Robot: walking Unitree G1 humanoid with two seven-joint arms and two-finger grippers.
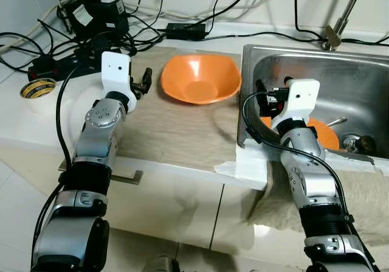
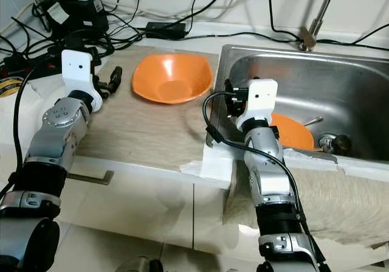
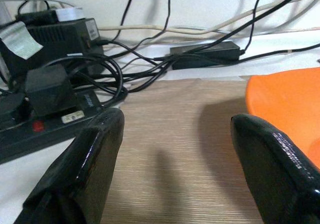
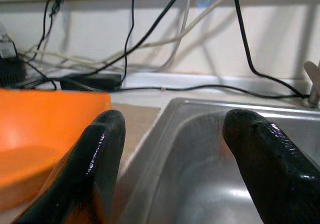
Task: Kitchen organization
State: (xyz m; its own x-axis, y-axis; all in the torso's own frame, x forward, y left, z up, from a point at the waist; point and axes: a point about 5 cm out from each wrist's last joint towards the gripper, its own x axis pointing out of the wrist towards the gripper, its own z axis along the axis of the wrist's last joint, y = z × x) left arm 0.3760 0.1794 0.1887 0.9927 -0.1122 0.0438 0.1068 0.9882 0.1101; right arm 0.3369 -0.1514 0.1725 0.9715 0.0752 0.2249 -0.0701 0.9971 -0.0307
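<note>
Two orange dishes in scene: one on the bench, one in the sink.
Head views, bench: wood-grain mat (image 1: 164, 129) covers the bench top; orange bowl (image 1: 200, 78) sits upright on it, just beside the sink's left rim.
Head views, sink: steel sink (image 1: 358, 77) on the robot's right; orange plate (image 1: 325, 133) lies on its floor, partly hidden by the right wrist; a utensil handle (image 1: 336, 122) sticks out from behind the plate; drain (image 1: 351, 142) next to it.
Head views, left arm: left end effector (image 1: 144, 81) hovers over the mat, near the bowl's left edge, not touching it.
Head views, right arm: right end effector (image 1: 262, 104) sits at the sink's left wall, above the plate; contact cannot be told.
Head views, clutter: power strip (image 1: 58, 65), black adapters and cables at the back left; tape roll (image 1: 37, 89) at the far left; cloth (image 1: 364, 193) hangs over the front edge below the sink.
Left wrist view: fingers (image 3: 82, 169) spread wide, nothing between them; mat below, bowl's rim (image 3: 285, 101) beside one finger, power strip beside the other.
Right wrist view: fingers (image 4: 100, 154) spread wide, nothing held; sink's wall (image 4: 200, 149) between them, bowl (image 4: 45, 124) off to one side.
</note>
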